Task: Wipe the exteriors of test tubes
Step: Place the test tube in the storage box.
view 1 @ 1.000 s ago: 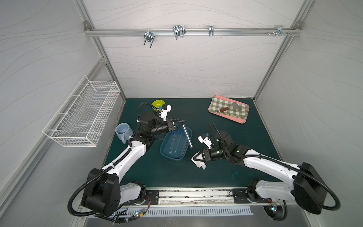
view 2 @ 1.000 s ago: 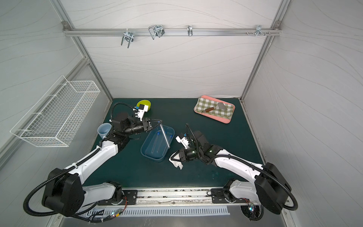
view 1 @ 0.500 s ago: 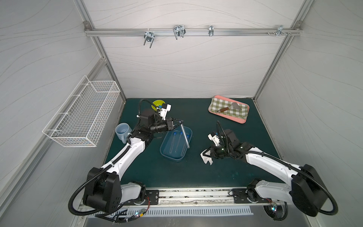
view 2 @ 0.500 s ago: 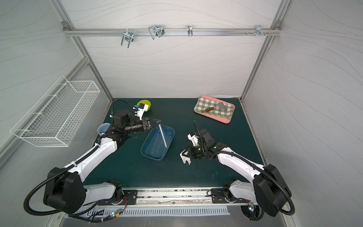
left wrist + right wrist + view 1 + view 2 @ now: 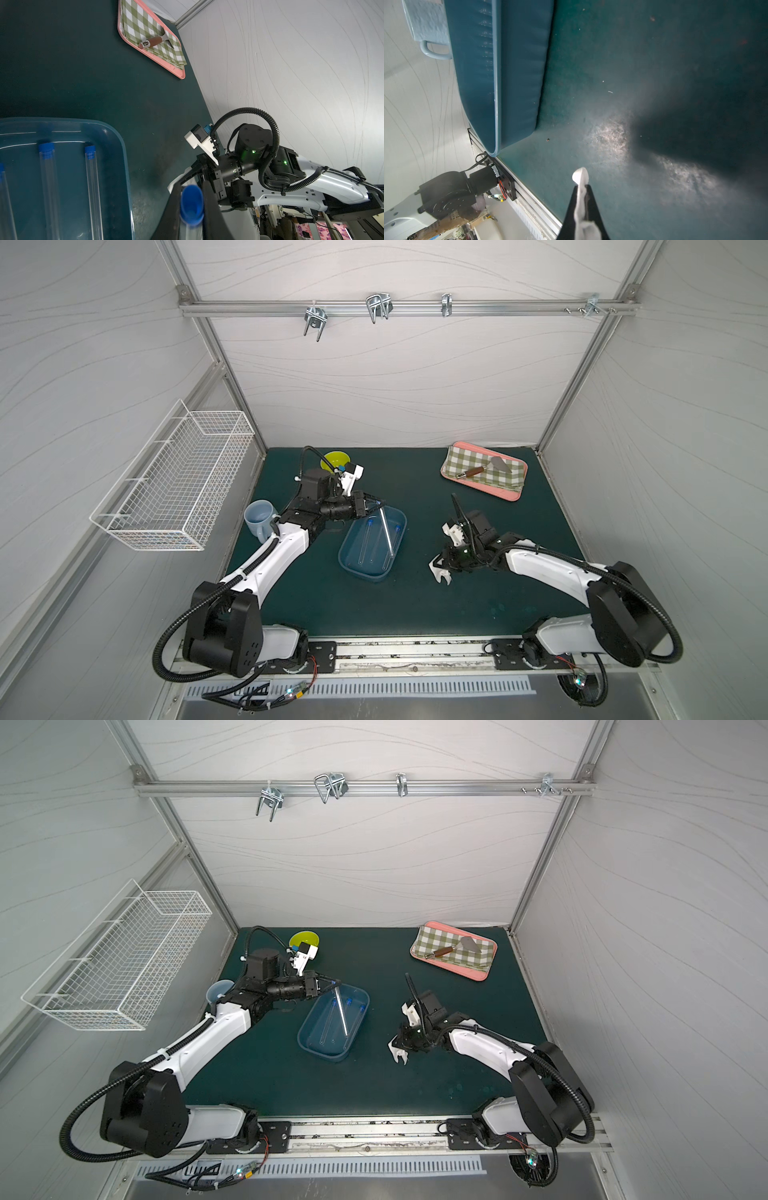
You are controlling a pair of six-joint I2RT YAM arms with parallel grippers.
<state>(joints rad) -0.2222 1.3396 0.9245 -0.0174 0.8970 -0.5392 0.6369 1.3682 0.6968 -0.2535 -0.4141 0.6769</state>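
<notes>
Blue-capped and pinched only at that end by the left gripper [image 5: 190,187], the test tube [image 5: 386,531] slants over the tray [image 5: 519,62] left of centre and may twist loose if the right gripper [image 5: 581,188], clenched on the white wipe [image 5: 580,176], rubs hard

A dark green desk [image 5: 415,605] carries a translucent blue tub [image 5: 352,549] left of centre. A pale blue mug [image 5: 259,520] stands at the left edge, with a yellow-green bowl [image 5: 334,458] beyond it at the far side. At far right, a pink tray [image 5: 181,75] holds a green checked cloth [image 5: 461,460], and a brown-handled scraper [image 5: 484,468] lies on the cloth. A white wire basket [image 5: 178,485] hangs on the left wall. A metal rail [image 5: 498,308] with hooks crosses the far wall.
</notes>
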